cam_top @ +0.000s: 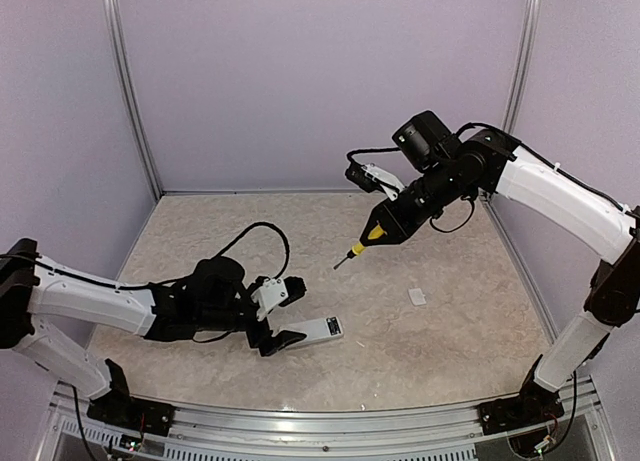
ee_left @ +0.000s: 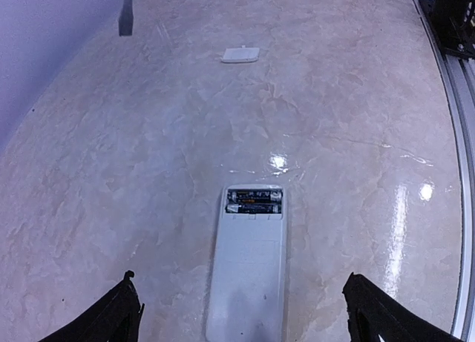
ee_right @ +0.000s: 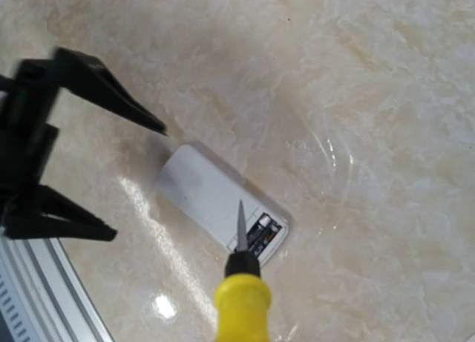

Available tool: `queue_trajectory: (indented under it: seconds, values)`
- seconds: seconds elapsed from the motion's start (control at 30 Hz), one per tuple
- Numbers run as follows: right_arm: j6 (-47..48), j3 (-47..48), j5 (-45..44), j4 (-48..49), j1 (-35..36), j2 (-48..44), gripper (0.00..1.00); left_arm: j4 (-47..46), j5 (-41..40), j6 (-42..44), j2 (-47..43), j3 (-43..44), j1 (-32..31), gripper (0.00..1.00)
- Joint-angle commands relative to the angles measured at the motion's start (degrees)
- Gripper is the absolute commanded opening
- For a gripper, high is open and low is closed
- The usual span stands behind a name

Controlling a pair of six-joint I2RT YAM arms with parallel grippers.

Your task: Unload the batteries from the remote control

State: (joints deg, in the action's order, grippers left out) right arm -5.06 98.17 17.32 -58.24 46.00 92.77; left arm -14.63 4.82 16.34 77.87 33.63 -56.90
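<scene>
The white remote control lies flat on the table with its battery bay open at the far end. Two dark batteries sit side by side in the bay. My left gripper is open, with one finger on each side of the remote's near end and not touching it. In the top view the left gripper sits just left of the remote. My right gripper is shut on a yellow-handled screwdriver and holds it high above the table. In the right wrist view the screwdriver points down over the batteries.
A small white square cover piece lies on the table right of the remote; it also shows in the left wrist view. The metal frame rail runs along the near edge. Purple walls enclose the marble-patterned table.
</scene>
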Motion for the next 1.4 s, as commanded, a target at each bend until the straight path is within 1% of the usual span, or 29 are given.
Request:
queue_trajectory:
  seconds: [0.0, 0.17, 0.43, 0.67, 0.97, 1.03, 1.1, 1.2, 1.37]
  values:
    - [3.28, -0.66, 0.04, -2.65, 0.58, 0.35, 0.00, 0.50, 5.48, -0.46, 5.26, 2.51, 0.91, 0.91]
    - [4.39, -0.87, -1.05, -3.37, 0.81, 0.57, 0.00, 0.28, 8.16, 0.34, 10.68, 4.50, 1.30, 0.88]
    - [4.40, -1.75, -2.48, -3.65, 0.99, 0.56, 0.00, 0.40, 6.00, 3.01, 15.73, 6.94, 1.45, 0.85]
    - [4.42, -3.53, -3.71, -3.63, 1.07, -0.63, 0.00, 0.38, 6.23, 4.98, 19.46, 8.39, 1.54, 0.85]
    - [4.41, -4.90, -6.12, -4.08, 0.94, -1.39, 0.00, -3.54, 1.92, 4.23, 20.59, 5.96, 2.27, 0.84]
    - [6.11, -5.00, -6.39, -4.11, 0.94, -1.41, 0.00, -4.67, 1.70, 3.94, 20.42, 4.48, 2.61, 0.84]
    - [6.35, -5.13, -6.40, -3.96, 0.96, -1.38, 0.00, -7.07, 2.30, 3.77, 20.24, 2.54, 3.15, 0.84]
    - [6.71, -5.48, -5.83, -3.46, 1.00, -1.26, 0.00, -11.30, 5.70, 3.14, 20.92, 0.32, 4.30, 0.84]
    - [6.89, -5.92, -5.37, -2.68, 0.95, -0.97, 0.00, -14.79, 6.75, 2.97, 23.24, 0.20, 4.36, 0.81]
